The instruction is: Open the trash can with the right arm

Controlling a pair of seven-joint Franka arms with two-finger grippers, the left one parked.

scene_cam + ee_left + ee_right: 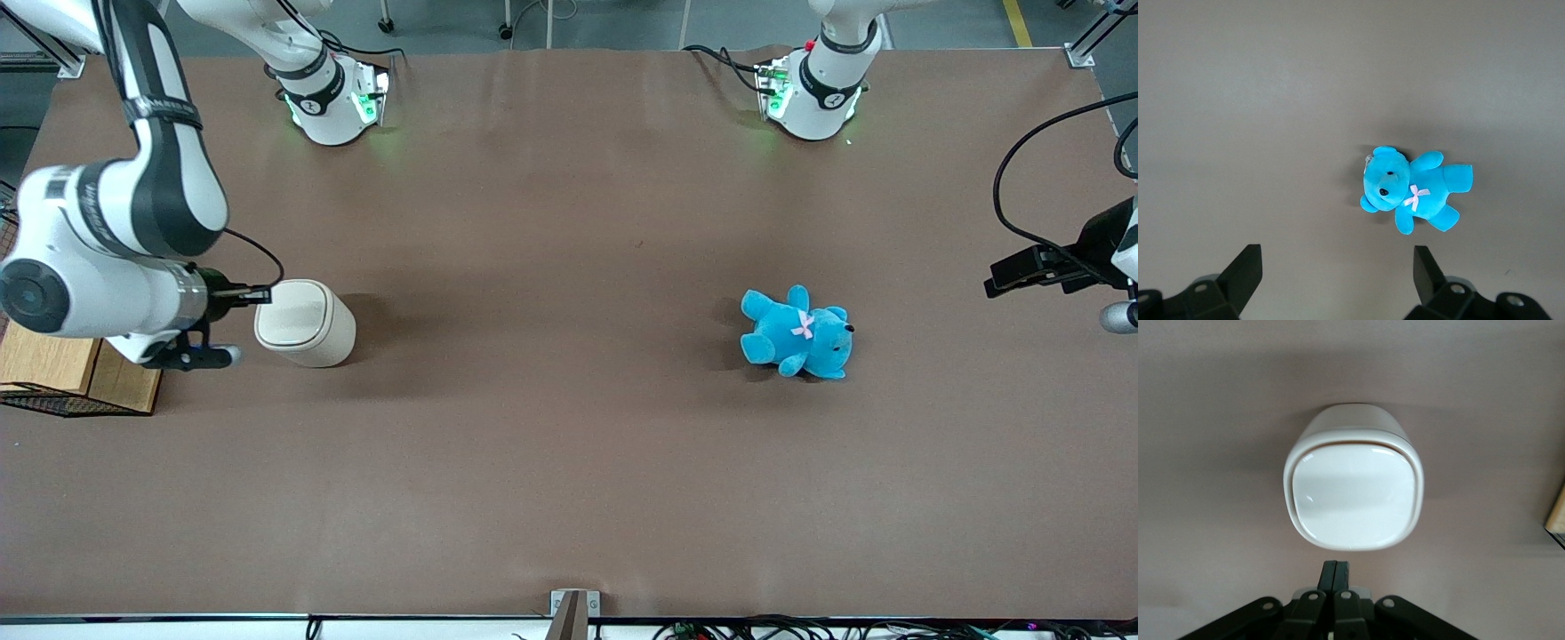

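Cream-white trash can (pixel 305 334) stands on the brown tabletop (pixel 569 462), lid flat and closed, toward the working arm's end. The hand (pixel 1335 572) is held just beside its rim, fingers pressed together, nothing gripped. A blue teddy (pixel 797 333) lies well apart, toward the parked arm's end.
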